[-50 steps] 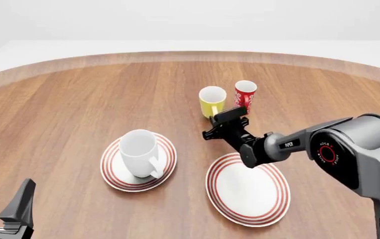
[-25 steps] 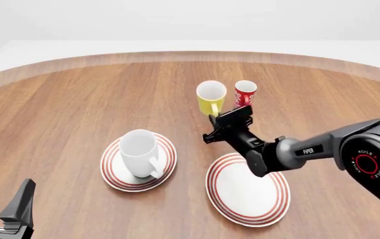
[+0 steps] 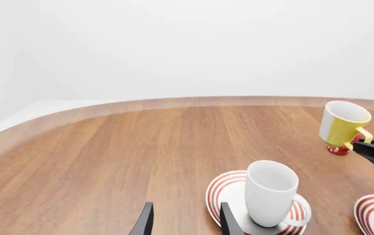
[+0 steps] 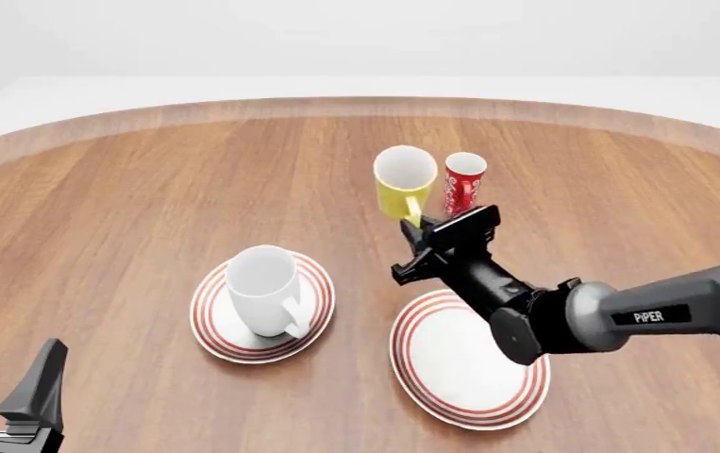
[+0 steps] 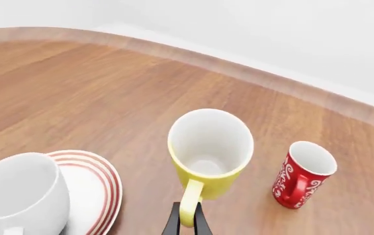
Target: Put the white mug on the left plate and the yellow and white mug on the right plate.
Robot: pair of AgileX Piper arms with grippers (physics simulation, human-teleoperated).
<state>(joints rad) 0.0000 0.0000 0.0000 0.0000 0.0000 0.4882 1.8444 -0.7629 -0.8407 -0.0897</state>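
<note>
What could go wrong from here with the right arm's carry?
1. The right gripper pinches only the handle of the yellow and white mug, which looks lifted and tilted; it could swing or slip.
2. The red mug stands right beside it; a sideways move may knock it over.
3. The right plate lies under the arm, so a hasty lowering could land the mug on its rim.

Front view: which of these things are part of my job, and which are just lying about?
Job: white mug on left plate; yellow and white mug, handle in right gripper; right plate.
Lying about: red mug; left gripper, idle.
</note>
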